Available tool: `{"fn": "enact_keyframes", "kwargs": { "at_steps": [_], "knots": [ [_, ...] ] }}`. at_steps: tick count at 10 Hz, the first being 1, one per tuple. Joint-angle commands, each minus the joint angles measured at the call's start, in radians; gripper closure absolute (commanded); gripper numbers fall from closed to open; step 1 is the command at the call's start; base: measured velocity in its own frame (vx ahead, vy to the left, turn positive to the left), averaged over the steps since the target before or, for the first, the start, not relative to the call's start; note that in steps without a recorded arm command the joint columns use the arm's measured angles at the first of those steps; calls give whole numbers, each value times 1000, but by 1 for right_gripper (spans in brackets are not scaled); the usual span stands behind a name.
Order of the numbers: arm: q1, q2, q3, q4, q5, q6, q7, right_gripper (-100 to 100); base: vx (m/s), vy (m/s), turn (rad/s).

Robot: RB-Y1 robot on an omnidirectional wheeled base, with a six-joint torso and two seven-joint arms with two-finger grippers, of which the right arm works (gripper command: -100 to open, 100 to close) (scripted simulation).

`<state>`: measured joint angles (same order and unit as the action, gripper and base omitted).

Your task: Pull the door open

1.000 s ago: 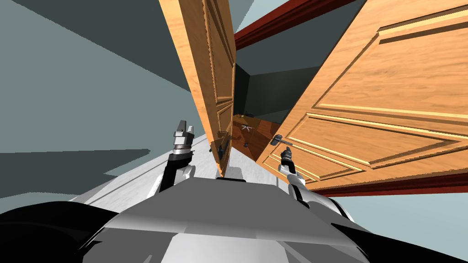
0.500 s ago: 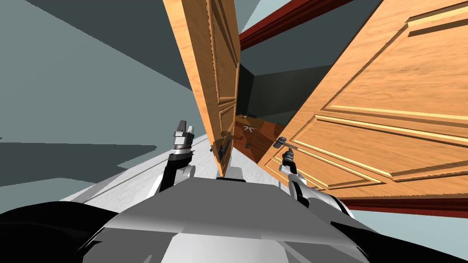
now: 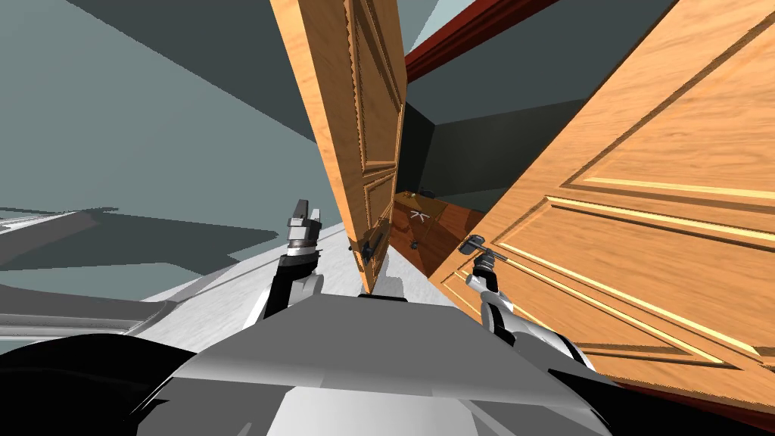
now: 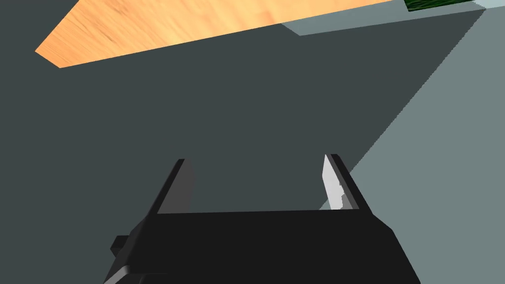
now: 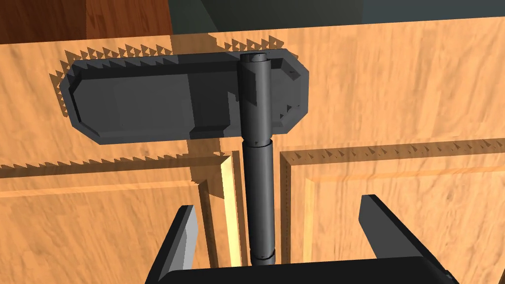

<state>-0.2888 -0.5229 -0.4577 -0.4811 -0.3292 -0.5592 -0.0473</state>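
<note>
I'm watching the right-hand door leaf (image 3: 643, 227), the big panelled wooden slab spreading ahead of my right gripper (image 5: 279, 203) and away to its right. It's standing partly open. The other door leaf (image 3: 356, 113) is sitting edge-on, well off to the gripper's left, and a gap is showing between the two. Just beyond the fingertips the dark handle plate (image 5: 182, 101) is lying flat on the wood. Its lever (image 5: 259, 197) is running back between my fingers (image 5: 185, 236). Those fingers are spread, with daylight showing on both sides of the lever, so I'm straddling it, not clamping it. My left gripper (image 4: 255, 159) is hanging idle left of the other leaf, released and holding nothing.

What's worrying me: if I pull with the fingers apart, the lever is likely to slip straight out. A straight pull against the leaf's swing could also be jamming the lever sideways against one finger.

The lever's long axis is lying along the line of my fingers, with the pivot end at the plate and the free end pointing at the gripper's body. The plate's long axis is crossing it squarely.
</note>
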Motion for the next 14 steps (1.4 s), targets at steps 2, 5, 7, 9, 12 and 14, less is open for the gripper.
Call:
{"fn": "enact_keyframes", "kwargs": {
  "at_steps": [2,5,7,9,12,14],
  "knots": [
    [-16,-9,-19,39,-8,-12,17,-100,3,-70,74],
    [-17,-12,-45,52,-19,-14,36,-100,16,-47,107],
    [-18,-15,-66,62,-28,-16,52,-100,11,-97,138],
    [-18,-15,-66,62,-28,-16,52,-100,-4,-48,34],
    [-20,-19,-92,75,-39,-19,72,-100,9,-70,107],
    [-15,-15,-92,59,-39,-11,73,100,-3,-14,5]
  ]
}}
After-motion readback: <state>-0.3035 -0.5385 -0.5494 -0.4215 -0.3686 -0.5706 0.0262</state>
